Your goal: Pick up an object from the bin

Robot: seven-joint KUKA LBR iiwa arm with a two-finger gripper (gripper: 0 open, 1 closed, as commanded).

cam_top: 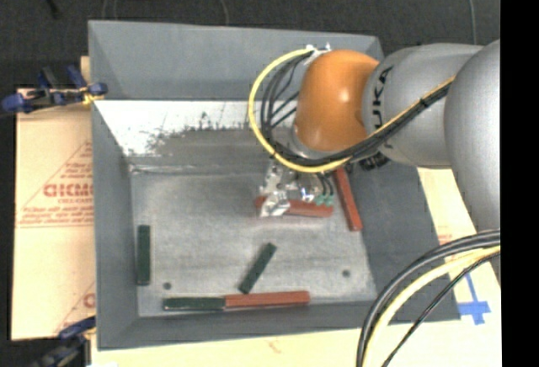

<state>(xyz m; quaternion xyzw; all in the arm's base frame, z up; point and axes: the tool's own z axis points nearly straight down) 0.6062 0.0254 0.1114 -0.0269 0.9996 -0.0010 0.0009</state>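
My gripper is low over the bin floor, right of the middle, below the arm's orange cover. Right beside it, touching or partly under it, lies a small red piece with green marks. A long reddish-brown bar lies slanted just to the right of that, near the bin's right wall. A short dark green bar lies tilted on the floor below the gripper, apart from it.
Along the front wall a dark green bar and a reddish-brown bar lie end to end. Another dark green bar lies upright near the left wall. The arm reaches in from the right.
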